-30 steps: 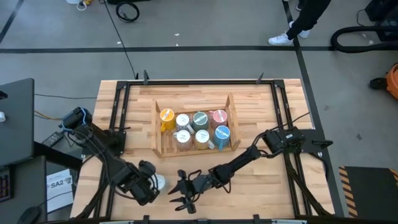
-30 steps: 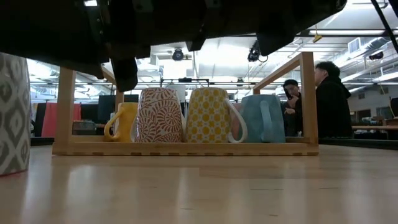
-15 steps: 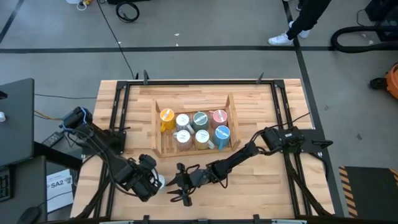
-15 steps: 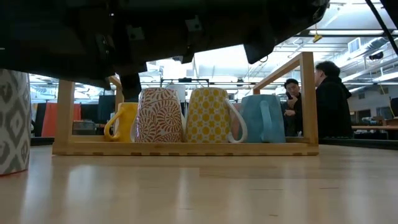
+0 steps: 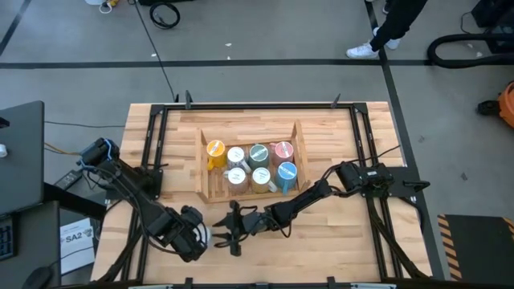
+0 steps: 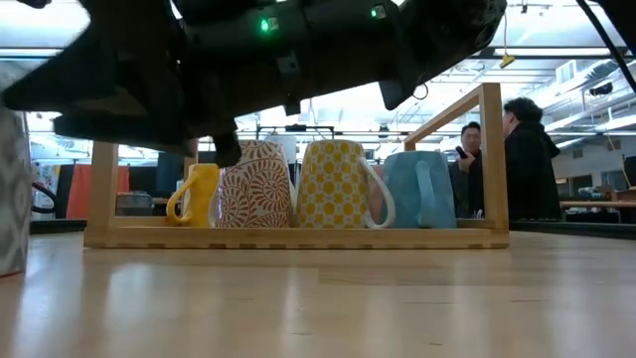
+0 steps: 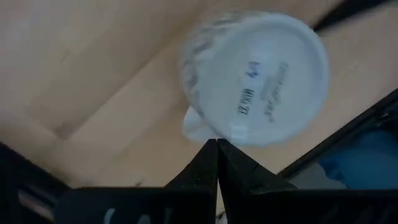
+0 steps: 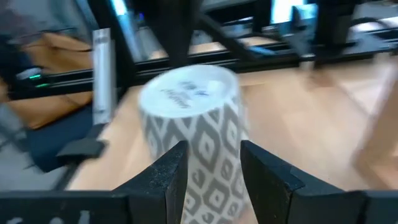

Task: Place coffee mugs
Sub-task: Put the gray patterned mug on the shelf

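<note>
Grey-patterned mug upside down near the tabletop's front edge.
The left gripper (image 5: 195,238), fingers pressed together, hung above the grey-and-white mug (image 8: 189,134); the right gripper (image 5: 228,233), fingers parted, pointed at it. Seven mugs (image 5: 251,164) filled the wooden tray (image 5: 206,172), bare tabletop (image 5: 337,249) right.

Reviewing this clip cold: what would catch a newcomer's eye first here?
Probably the wooden tray at the table's middle, packed with colourful upturned mugs. Next, at the near edge, the right gripper reaching open-fingered toward a grey-patterned mug standing upside down beside the left gripper.
</note>
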Controlling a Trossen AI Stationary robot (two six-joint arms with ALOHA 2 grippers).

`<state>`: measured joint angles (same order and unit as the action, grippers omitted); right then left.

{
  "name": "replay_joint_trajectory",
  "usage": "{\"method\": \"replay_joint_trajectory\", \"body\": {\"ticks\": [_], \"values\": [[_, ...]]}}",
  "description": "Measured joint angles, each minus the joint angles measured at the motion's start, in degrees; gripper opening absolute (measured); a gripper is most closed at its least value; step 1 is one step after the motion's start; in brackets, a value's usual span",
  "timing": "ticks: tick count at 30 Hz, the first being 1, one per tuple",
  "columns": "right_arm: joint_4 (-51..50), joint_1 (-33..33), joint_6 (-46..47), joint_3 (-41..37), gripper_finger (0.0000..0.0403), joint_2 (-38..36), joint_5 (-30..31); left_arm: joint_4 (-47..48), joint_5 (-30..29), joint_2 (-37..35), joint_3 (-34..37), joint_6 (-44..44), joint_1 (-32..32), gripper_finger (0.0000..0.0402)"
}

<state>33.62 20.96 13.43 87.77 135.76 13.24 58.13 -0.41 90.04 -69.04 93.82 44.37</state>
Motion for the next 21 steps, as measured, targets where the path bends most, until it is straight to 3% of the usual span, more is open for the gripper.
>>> {"method": "replay_joint_trajectory", "body": {"ticks": [8,12,17,21], "values": [[-0.16,-0.85,-0.02,0.00,0.0153,0.00,1.94,-2.30,0.89,0.00,0.00,0.00,0.27,0.0013],[-1.81,-0.95,-0.07,0.00,0.0153,-0.33,1.43,-2.23,4.30,0.00,0.00,-0.04,0.89,0.0013],[-8.56,-0.86,-0.38,-0.02,0.0153,-3.37,-1.61,-3.39,7.75,0.00,0.00,0.03,3.62,0.0013],[-16.80,-0.67,-3.34,-0.02,0.0153,-7.05,-2.81,-8.15,6.37,0.00,0.00,0.03,6.76,0.0013]]}}
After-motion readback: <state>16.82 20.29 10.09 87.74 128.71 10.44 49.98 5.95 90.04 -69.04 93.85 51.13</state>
